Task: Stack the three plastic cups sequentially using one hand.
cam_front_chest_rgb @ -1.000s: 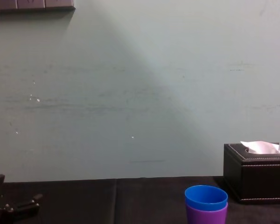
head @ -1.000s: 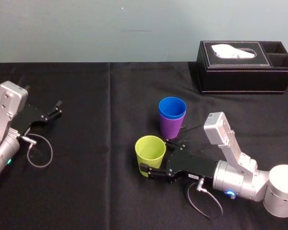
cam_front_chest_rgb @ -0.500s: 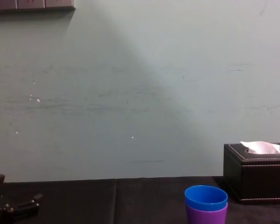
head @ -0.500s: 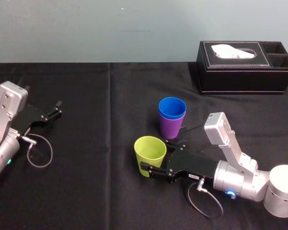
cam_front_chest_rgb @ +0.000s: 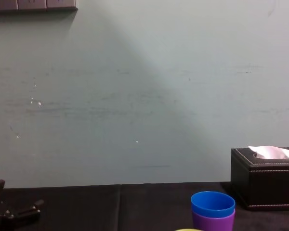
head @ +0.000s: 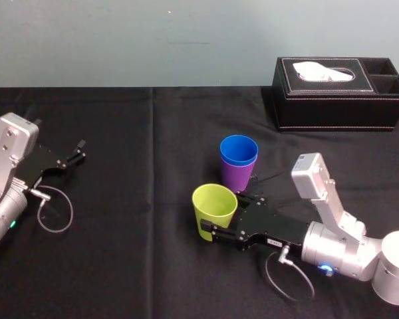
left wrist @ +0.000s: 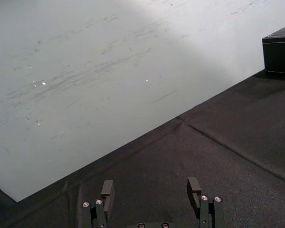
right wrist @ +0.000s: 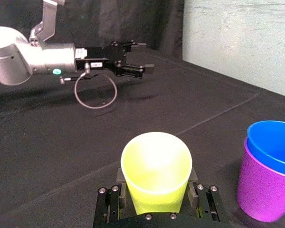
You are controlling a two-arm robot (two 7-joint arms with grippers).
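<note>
Fingers [head: 211, 233] of right gripper [head: 221, 216] clamp smooth, tapered yellow-green plastic cup [head: 214, 203].

A black tissue box [head: 339, 100], white tissue [head: 322, 70] poking from its top and two open compartments [head: 384, 66] at one end, sits at the far right corner of the black-clothed table [head: 133, 219], close before the pale wall [head: 153, 40].

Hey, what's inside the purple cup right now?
The blue cup is nested in the purple cup, its rim standing above the purple rim. The blue cup looks empty; the purple cup's floor is covered by it.
</note>
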